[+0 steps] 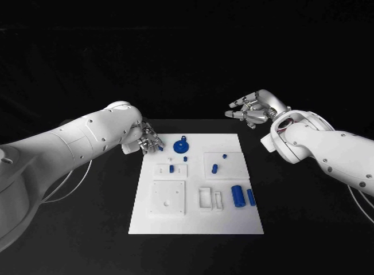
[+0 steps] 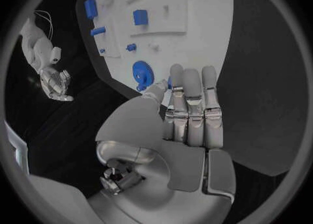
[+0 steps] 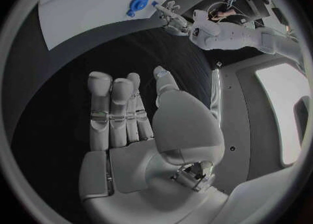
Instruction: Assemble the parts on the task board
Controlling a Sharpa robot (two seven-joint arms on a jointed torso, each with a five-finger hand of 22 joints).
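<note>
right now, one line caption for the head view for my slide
Left robot hand at the far left corner of the white board beside a blue gear; right robot hand open beyond the board.

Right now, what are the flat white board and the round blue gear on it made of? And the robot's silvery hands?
The flat white task board looks like matte plastic: even, no glare. The round blue gear looks like moulded or printed plastic, uniformly coloured, though it is too small to be sure. The left hand and right hand look like brushed metal, with soft grey sheen on their fingers.
</note>
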